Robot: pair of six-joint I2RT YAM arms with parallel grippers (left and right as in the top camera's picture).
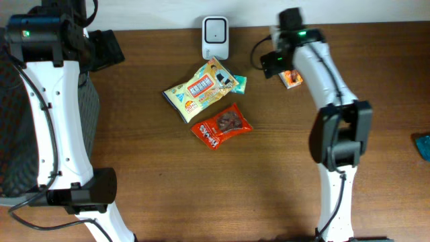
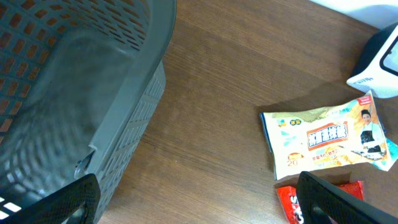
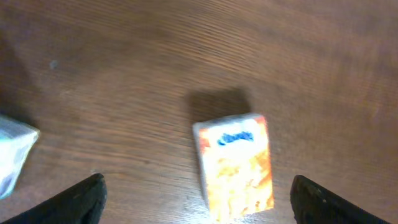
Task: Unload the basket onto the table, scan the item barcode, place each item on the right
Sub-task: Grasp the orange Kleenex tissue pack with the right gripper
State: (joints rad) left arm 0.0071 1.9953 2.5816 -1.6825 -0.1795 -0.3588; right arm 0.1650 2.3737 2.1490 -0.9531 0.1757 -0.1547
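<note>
The white barcode scanner (image 1: 215,37) stands at the table's back edge; its corner shows in the left wrist view as the scanner (image 2: 379,68). A small orange box (image 1: 291,78) lies on the table just right of my right gripper (image 1: 279,64). In the right wrist view the orange box (image 3: 236,165) lies flat between the wide-apart fingers of the right gripper (image 3: 199,208), touching neither. My left gripper (image 1: 106,48) is open at the back left, and in its own view the left gripper (image 2: 199,205) has mostly bare wood between its fingers.
A yellow snack packet (image 1: 201,91), a red packet (image 1: 222,126) and a small teal pack (image 1: 239,83) lie mid-table. A grey mesh basket (image 2: 74,74) stands at the left. Another teal item (image 1: 423,144) sits at the right edge.
</note>
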